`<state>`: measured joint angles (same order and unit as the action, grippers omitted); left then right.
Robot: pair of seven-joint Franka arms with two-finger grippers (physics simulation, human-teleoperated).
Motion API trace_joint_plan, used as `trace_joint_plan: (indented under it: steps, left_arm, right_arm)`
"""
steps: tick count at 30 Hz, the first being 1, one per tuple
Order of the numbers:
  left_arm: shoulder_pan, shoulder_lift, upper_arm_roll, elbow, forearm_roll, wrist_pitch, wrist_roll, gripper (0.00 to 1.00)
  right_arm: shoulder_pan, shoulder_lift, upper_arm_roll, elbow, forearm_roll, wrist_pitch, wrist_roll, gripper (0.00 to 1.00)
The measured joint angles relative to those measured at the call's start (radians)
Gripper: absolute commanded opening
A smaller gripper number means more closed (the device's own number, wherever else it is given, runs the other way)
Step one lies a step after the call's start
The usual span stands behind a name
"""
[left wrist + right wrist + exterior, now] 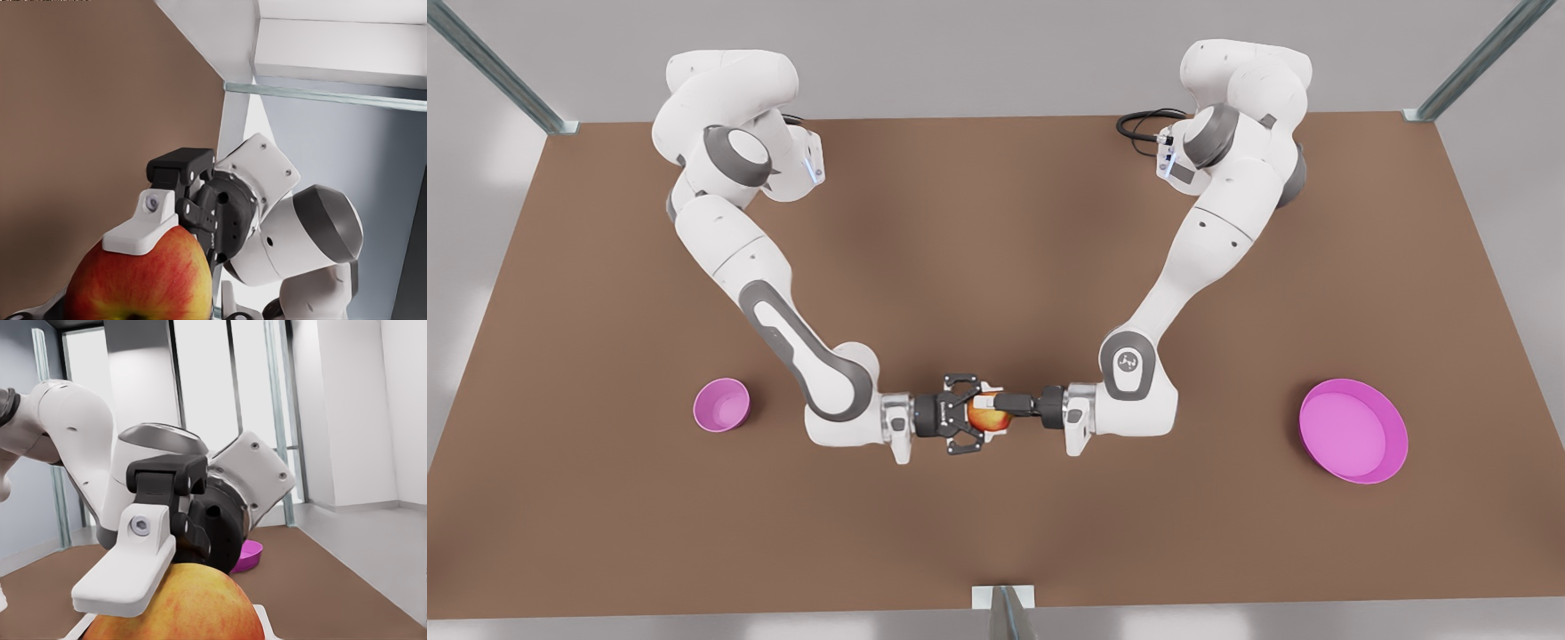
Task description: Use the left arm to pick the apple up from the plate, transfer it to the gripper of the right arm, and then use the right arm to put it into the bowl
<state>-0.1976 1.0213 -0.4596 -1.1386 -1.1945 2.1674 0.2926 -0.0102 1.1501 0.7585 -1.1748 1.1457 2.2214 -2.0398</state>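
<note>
Seen from above in the front view, two white-and-grey arms reach down a brown table [996, 222] and meet nose to nose a little forward of its middle; the apple [989, 418], red with yellow-orange patches, hangs in the air between them, clear of the tabletop.

The left arm [1200, 258] comes in from the front view's right; its slim black left gripper [1009, 407] is closed on the side of the apple that faces it. In the right wrist view one of this gripper's white finger pads [127, 570] lies flat on top of the apple [177, 607].

The right arm [774, 302], with a silvery wrist collar, comes in from the front view's left; its black linkage claw, the right gripper [982, 414], is spread wide enough to take in the fruit, with one finger on either side of it. In the left wrist view a white pad [143, 230] of that claw rests against the apple's top, so both grippers appear to grip the fruit together.

The plate [1352, 431], wide, shallow and magenta-pink, sits on the table well off to the front view's right; its rim [248, 555] peeks out behind the left arm's wrist in the right wrist view. The bowl [722, 404], small and deep and the same pink, stands well off to the front view's left, near the right arm's elbow.
</note>
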Motion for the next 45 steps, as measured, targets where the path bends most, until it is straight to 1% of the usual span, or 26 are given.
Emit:
trace_joint_plan:
  steps: [3, 5, 7, 8, 9, 10, 12, 15, 16, 17, 18, 20, 23, 30, 35, 42, 43, 44, 45]
  left_arm:
    - [0.016, -0.003, 0.000, -0.001, 0.002, -0.004, 0.001, 1.00]
    - [0.039, -0.004, 0.000, -0.001, 0.004, -0.014, 0.001, 1.00]
    - [0.066, -0.005, 0.001, -0.002, 0.007, -0.032, 0.002, 1.00]
    - [0.089, -0.006, 0.002, -0.003, 0.022, -0.048, 0.002, 1.00]
    - [0.135, -0.020, 0.002, -0.003, 0.080, -0.081, -0.002, 1.00]
    - [0.192, -0.051, 0.001, -0.002, 0.180, -0.132, -0.011, 1.00]
    - [0.281, -0.171, 0.000, 0.000, 0.456, -0.264, -0.038, 1.00]
    - [0.319, -0.399, 0.007, -0.018, 0.921, -0.470, -0.077, 1.00]
    - [0.296, -0.557, 0.072, -0.162, 1.026, -0.499, -0.089, 1.00]
    - [0.276, -0.696, 0.120, -0.306, 1.101, -0.512, -0.100, 1.00]
    - [0.271, -0.760, 0.144, -0.343, 1.153, -0.543, -0.111, 1.00]
    - [0.261, -0.802, 0.156, -0.351, 1.224, -0.599, -0.136, 1.00]
    - [0.231, -0.818, 0.137, -0.348, 1.278, -0.675, -0.174, 1.00]
    - [0.241, -0.818, 0.133, -0.345, 1.308, -0.774, -0.243, 1.00]
    - [0.239, -0.816, 0.134, -0.348, 1.310, -0.803, -0.278, 1.00]
    - [0.239, -0.814, 0.134, -0.350, 1.311, -0.825, -0.313, 1.00]
    - [0.238, -0.814, 0.134, -0.350, 1.311, -0.827, -0.317, 1.00]
    - [0.238, -0.814, 0.133, -0.350, 1.311, -0.828, -0.321, 1.00]
    - [0.236, -0.814, 0.134, -0.350, 1.311, -0.830, -0.325, 1.00]
  right_arm:
    - [-0.044, -0.012, -0.003, -0.005, -0.044, -0.004, 0.001, 0.73]
    - [-0.084, -0.024, -0.005, -0.009, -0.129, -0.013, 0.008, 0.73]
    - [-0.156, -0.045, -0.007, -0.012, -0.295, -0.046, 0.027, 0.73]
    - [-0.196, -0.055, -0.007, -0.012, -0.413, -0.069, 0.039, 0.73]
    - [-0.231, -0.068, -0.008, -0.011, -0.546, -0.096, 0.052, 0.73]
    - [-0.261, -0.086, -0.008, -0.006, -0.685, -0.128, 0.065, 0.73]
    - [-0.314, -0.137, -0.009, -0.001, -0.949, -0.199, 0.087, 0.73]
    - [-0.353, -0.210, -0.008, -0.001, -1.313, -0.296, 0.114, 0.73]
    - [-0.363, -0.223, -0.008, -0.003, -1.416, -0.322, 0.120, 0.74]
    - [-0.382, -0.228, -0.007, -0.008, -1.507, -0.340, 0.124, 0.74]
    - [-0.403, -0.232, -0.006, -0.015, -1.582, -0.353, 0.126, 0.74]
    - [-0.447, -0.260, -0.001, -0.072, -1.696, -0.362, 0.129, 0.74]
    - [-0.531, -0.348, 0.002, -0.243, -1.792, -0.316, 0.133, 0.74]
    - [-0.605, -0.435, 0.002, -0.448, -1.882, -0.177, 0.147, 0.74]
    - [-0.653, -0.469, 0.002, -0.561, -1.906, -0.074, 0.167, 0.74]
    - [-0.686, -0.490, 0.003, -0.635, -1.914, 0.005, 0.197, 0.74]
    - [-0.688, -0.492, 0.003, -0.641, -1.914, 0.012, 0.201, 0.86]
    - [-0.690, -0.496, 0.003, -0.647, -1.914, 0.018, 0.205, 1.00]
    - [-0.690, -0.498, 0.003, -0.651, -1.914, 0.023, 0.209, 1.00]
